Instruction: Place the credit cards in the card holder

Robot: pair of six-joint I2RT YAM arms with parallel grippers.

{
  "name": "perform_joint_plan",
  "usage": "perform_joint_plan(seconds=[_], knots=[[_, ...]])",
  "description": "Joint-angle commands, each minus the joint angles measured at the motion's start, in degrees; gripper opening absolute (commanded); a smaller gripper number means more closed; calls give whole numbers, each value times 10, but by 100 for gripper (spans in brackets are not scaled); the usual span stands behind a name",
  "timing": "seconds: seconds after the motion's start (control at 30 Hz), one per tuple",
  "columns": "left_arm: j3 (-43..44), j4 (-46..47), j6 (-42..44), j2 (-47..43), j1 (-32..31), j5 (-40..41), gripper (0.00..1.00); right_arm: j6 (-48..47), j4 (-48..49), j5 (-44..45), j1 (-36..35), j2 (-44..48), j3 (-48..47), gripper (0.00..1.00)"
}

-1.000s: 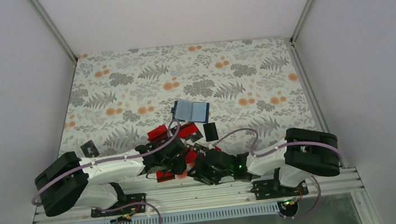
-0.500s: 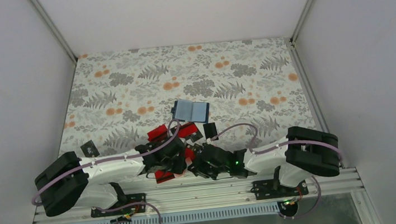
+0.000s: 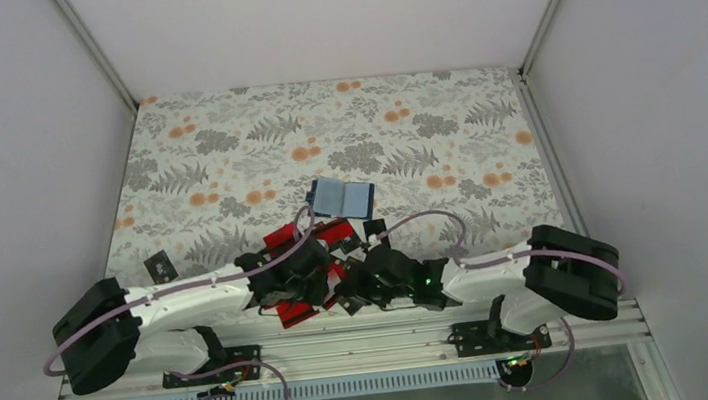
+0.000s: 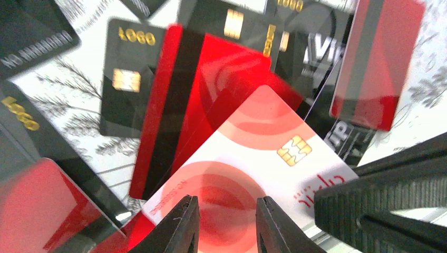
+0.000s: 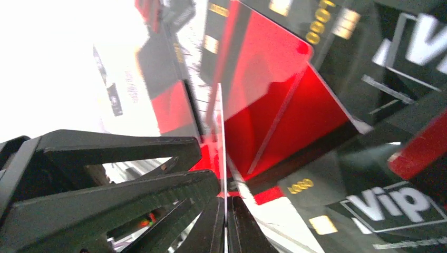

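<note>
The credit cards lie in a heap (image 3: 313, 248) at the near edge of the table, mostly red and black. My right gripper (image 3: 348, 288) is shut on the pale card with red blots (image 4: 263, 153) and holds it lifted on edge; the card shows as a thin line in the right wrist view (image 5: 223, 142), between that gripper's tips (image 5: 225, 213). My left gripper (image 4: 225, 221) is open, its jaws spread in front of that card's face, and it holds nothing. The card holder (image 3: 343, 197) lies open behind the heap, apart from both grippers.
A red card with a black band (image 4: 168, 105) and black chip cards (image 4: 126, 79) lie under the lifted card. A lone black card (image 3: 158, 268) lies at the near left. The patterned table (image 3: 422, 122) ends in white walls on three sides.
My right gripper has moved forward and up and has shut on the pale card, close to my left gripper. The left arm has shifted slightly forward. The card holder has not moved.
</note>
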State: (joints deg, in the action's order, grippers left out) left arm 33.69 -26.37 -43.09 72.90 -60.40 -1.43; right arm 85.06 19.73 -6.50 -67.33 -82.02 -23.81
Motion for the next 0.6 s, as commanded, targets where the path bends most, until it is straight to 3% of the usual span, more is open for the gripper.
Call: perform_joint_plan(seconds=[0.0, 0.27, 0.47, 0.57], knots=[[51, -66, 13, -34, 19, 52, 29, -65, -23, 0, 23, 53, -22, 4], [161, -135, 121, -81, 95, 55, 34, -201, -82, -58, 102, 155, -21, 4], [219, -120, 211, -100, 160, 8, 42, -385, -152, -181, 244, 191, -63, 4], [224, -92, 253, -99, 211, -62, 43, -480, -168, -268, 320, 173, -85, 4]])
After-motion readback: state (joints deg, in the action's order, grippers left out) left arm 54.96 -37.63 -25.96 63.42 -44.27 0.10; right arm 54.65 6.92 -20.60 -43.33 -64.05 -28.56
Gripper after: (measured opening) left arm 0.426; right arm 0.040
